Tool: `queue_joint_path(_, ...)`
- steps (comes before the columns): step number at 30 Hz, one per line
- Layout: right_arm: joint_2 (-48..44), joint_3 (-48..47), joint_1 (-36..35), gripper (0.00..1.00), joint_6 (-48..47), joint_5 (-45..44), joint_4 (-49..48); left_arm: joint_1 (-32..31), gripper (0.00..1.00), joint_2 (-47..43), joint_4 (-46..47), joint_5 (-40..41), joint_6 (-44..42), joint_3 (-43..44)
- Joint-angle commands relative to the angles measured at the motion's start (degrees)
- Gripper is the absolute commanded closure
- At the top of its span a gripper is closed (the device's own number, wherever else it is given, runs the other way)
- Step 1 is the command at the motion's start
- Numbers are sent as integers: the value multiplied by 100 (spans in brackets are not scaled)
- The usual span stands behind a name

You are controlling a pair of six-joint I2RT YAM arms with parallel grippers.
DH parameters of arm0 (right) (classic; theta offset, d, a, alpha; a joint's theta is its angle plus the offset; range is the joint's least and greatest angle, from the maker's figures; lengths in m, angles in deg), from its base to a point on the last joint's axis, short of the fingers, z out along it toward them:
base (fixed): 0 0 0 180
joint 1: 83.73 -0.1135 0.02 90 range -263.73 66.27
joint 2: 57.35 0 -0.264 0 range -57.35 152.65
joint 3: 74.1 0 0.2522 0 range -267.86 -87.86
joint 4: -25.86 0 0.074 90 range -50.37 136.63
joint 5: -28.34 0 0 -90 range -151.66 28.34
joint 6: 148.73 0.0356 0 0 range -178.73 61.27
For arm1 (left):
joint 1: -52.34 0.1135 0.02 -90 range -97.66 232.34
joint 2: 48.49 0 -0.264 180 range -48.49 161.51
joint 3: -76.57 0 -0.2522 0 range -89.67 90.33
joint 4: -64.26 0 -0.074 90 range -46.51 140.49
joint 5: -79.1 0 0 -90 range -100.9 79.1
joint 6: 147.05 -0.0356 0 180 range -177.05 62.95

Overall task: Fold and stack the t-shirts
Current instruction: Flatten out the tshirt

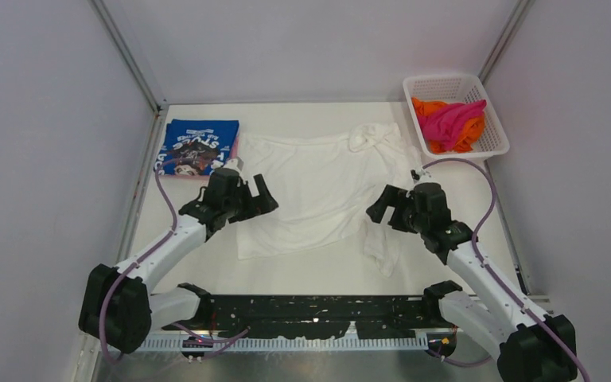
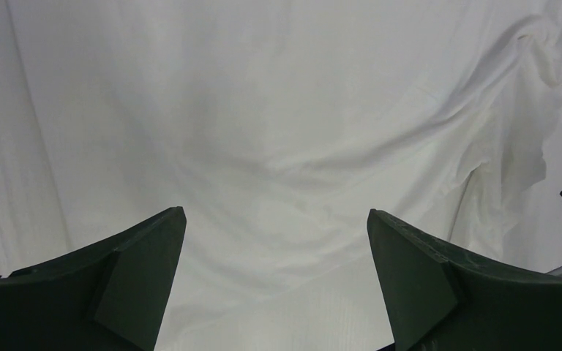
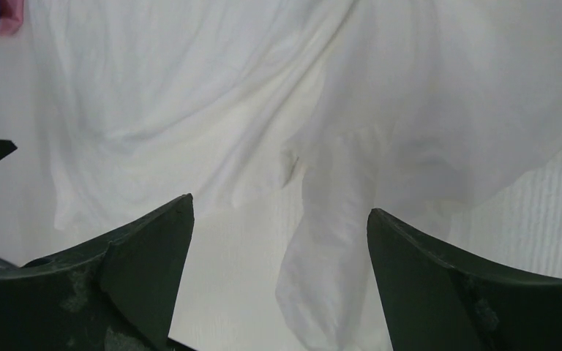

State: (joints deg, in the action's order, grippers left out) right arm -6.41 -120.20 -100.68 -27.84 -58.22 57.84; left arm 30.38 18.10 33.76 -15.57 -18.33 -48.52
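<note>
T-shirts not gripped by either arm. Left gripper (image 1: 254, 192) has its jaws spread wide with nothing between them, over the left side of the white t-shirt (image 1: 318, 187). Its wrist view shows only wrinkled white cloth below the fingers (image 2: 143, 256). Right gripper (image 1: 383, 207) is also spread wide and empty, at the shirt's right side, just by a loose sleeve (image 1: 382, 251) trailing toward the near edge. White t-shirt lies unfolded and mostly flat mid-table (image 1: 302, 274), bunched at its far right corner. Blue t-shirt (image 1: 199, 146) sits folded at far left on a pink t-shirt (image 1: 236, 151), just beside the white one. Basket (image 1: 445, 79) in the far right corner holds a crumpled magenta t-shirt (image 1: 449, 119) on top of an orange t-shirt (image 1: 426, 107).
</note>
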Motion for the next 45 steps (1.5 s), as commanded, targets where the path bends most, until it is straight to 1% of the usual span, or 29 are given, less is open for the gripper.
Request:
queue_joint_path(1,-103,573,-123,5,482,1359,-331,-81,0,168,716,-421,405,-477)
queue_joint_path(3,102,678,-135,5,463,1289,-374,-81,0,371,984,-589,514,-654)
queue_joint_path(5,304,686,-128,5,450,985,-387,-81,0,600,1089,-567,576,-735)
queue_joint_path(7,504,671,-82,5,459,440,-386,-64,0,823,1048,-330,567,-722)
queue_joint_path(9,717,683,107,5,480,276,-400,23,0,1002,943,-159,535,-681)
queue_joint_path(12,953,828,613,5,532,337,-517,261,0,1176,996,-216,532,-724)
queue_joint_path(14,1122,932,1142,5,522,493,-662,386,0,1233,1021,-167,496,-731)
queue_joint_path(16,1292,984,1463,5,482,669,-787,490,0,1321,953,-104,450,-699)
queue_joint_path(20,1636,905,1927,5,384,760,-900,680,0,1501,903,-80,388,-581)
queue_joint_path(25,1823,602,2222,5,287,595,-933,754,0,1682,736,51,297,-278)
queue_joint_path(29,1490,92,2240,5,-152,346,-375,742,0,1637,506,2,167,14)
queue_joint_path(32,756,29,2240,5,-289,480,-124,689,0,1292,488,-170,167,-12)
queue_joint_path(35,78,44,2240,4,-406,429,251,551,0,756,245,-104,189,-87)
queue_joint_path(36,-252,48,2240,5,-416,288,423,506,0,559,105,-14,207,-132)
queue_joint_path(39,-845,118,2240,5,-445,-67,684,431,0,-196,-445,394,338,-309)
queue_joint_path(40,-1114,178,2240,4,-414,-244,798,429,0,-480,-622,597,384,-382)
queue_joint_path(41,-1352,216,2240,5,-320,-620,833,429,0,-732,-838,806,439,-470)
queue_joint_path(43,-1637,322,2240,5,-185,-998,933,429,0,-1348,-1351,1358,628,-633)
queue_joint_path(45,-1823,407,2240,5,-161,-1106,960,429,0,-1765,-1872,1802,819,-815)
